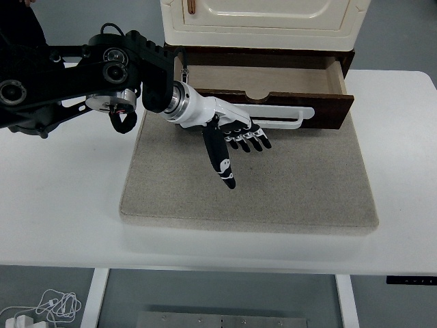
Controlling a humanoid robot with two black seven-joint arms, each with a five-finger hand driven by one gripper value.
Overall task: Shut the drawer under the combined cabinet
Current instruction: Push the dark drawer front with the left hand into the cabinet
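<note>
The fingers (pixel 247 140) of the left hand (pixel 229 137) are spread loose with nothing held, thumb pointing down over the beige mat (pixel 300 184), just in front of the drawer (pixel 273 85). That drawer is pulled out under the cream cabinet (pixel 266 15), with its white handle (pixel 290 116) right beside the fingers. It's probably rigid wood on slides, fairly light and empty-looking, so no grip is needed; a flat push on the front panel near the handle should do it.

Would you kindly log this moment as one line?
drawer: open | left hand: open, at white handle | right arm: unseen
</note>
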